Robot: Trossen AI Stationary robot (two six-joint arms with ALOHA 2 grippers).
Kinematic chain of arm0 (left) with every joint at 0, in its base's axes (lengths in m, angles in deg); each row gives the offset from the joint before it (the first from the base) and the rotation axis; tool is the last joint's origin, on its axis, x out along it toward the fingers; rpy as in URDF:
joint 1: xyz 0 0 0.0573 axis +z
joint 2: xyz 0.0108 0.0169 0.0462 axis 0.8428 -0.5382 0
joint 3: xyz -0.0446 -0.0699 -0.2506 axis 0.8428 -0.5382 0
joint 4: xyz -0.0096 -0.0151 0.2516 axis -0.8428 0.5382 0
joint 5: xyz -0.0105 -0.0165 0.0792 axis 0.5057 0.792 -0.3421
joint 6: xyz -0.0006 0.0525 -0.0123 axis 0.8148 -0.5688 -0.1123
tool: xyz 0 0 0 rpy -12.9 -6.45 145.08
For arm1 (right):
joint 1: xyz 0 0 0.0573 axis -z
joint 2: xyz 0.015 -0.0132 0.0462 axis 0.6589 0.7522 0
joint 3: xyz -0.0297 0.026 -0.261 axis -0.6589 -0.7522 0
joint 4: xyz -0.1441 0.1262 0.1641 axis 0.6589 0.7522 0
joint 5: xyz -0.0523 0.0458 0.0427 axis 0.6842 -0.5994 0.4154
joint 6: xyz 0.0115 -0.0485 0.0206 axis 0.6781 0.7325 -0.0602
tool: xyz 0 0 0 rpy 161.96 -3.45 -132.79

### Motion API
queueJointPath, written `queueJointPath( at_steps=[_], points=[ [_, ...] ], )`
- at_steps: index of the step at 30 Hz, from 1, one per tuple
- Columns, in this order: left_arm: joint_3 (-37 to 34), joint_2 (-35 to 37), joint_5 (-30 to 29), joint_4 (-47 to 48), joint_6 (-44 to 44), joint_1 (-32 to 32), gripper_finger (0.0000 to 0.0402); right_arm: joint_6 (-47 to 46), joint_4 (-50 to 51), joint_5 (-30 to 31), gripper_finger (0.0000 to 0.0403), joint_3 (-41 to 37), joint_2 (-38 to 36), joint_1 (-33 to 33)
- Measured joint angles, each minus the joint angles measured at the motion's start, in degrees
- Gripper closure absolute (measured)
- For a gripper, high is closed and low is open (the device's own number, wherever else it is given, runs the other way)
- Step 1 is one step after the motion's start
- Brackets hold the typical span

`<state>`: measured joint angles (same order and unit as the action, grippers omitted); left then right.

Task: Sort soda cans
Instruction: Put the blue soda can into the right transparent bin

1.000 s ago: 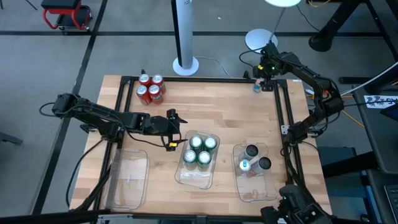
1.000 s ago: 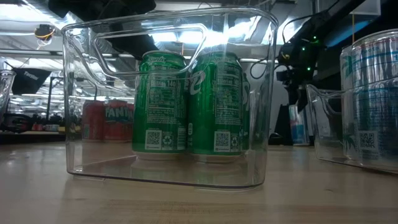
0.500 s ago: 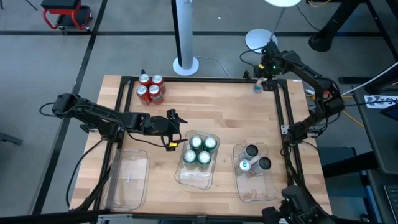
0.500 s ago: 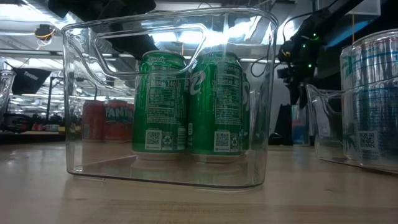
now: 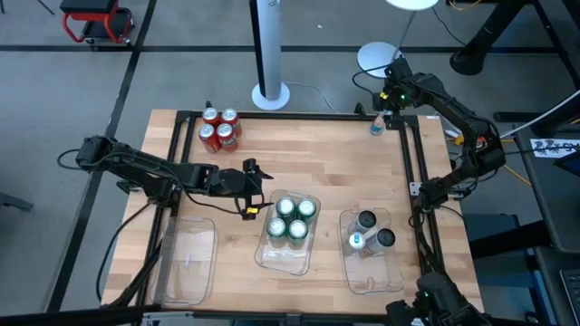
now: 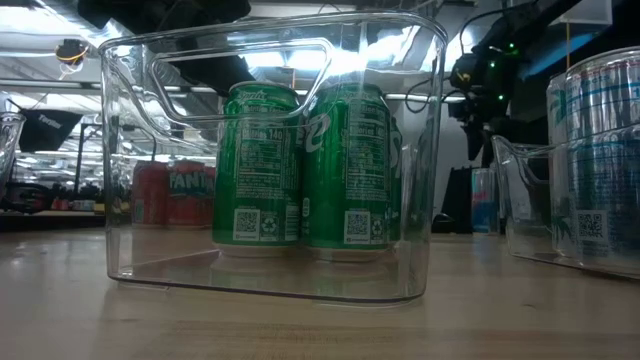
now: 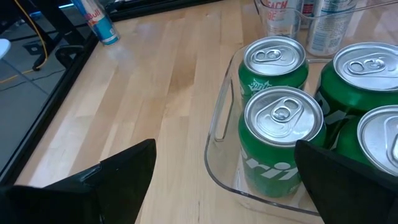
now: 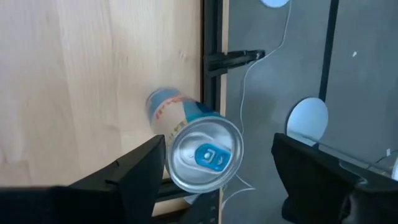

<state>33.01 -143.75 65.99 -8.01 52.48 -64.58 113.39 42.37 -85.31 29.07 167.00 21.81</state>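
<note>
Over table's far right corner | right pincer (image 8: 214,180) spread wide, empty, above blue-and-silver Red Bull can (image 8: 202,149) | left pincer (image 7: 224,180) released beside green cans (image 7: 283,140).

- Light butcher-block wooden table (image 5: 326,163) with a black metal frame rail (image 5: 412,172) round the edge
- Grey floor (image 5: 181,54) crossed by dark lines
- White pole on a round base (image 5: 270,92)
- Red rolling stool (image 5: 95,20) parked in the far corner
- Bright ceiling strip lights (image 6: 40,42) in the room behind
</note>
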Motion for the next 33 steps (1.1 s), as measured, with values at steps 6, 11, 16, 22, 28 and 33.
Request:
queueJointPath(
  at_steps=[6, 11, 16, 22, 28, 33],
  points=[
    [0.0, 0.0, 0.0, -0.4, -1.0, 0.0, 0.0031, -0.1, 1.9, 0.0, 0.0050, 0.0, 0.0, 0.0],
    [0.0, 0.0, 0.0, -1.5, -1.2, 0.0, 0.0031, -0.3, 1.0, 1.3, 0.0017, 0.0, -0.1, 0.0],
    [0.0, 0.0, 0.0, -1.5, -1.3, 0.0, 0.0031, -0.2, 0.2, 2.5, 0.0027, 0.0, -0.1, 0.0],
    [0.0, 0.0, 0.0, -1.5, -1.3, 0.0, 0.0031, -0.2, 0.6, 2.6, 0.0006, 0.1, 0.0, 0.0],
    [0.0, 0.0, 0.0, -1.4, -1.3, 0.0, 0.0031, -1.1, 2.0, 2.6, 0.0009, 0.1, 2.7, 0.0],
    [0.0, 0.0, 0.0, -1.2, -1.3, 0.0, 0.0031, -1.1, 2.0, 2.6, 0.0005, 0.1, 4.4, 0.0]
  ],
)
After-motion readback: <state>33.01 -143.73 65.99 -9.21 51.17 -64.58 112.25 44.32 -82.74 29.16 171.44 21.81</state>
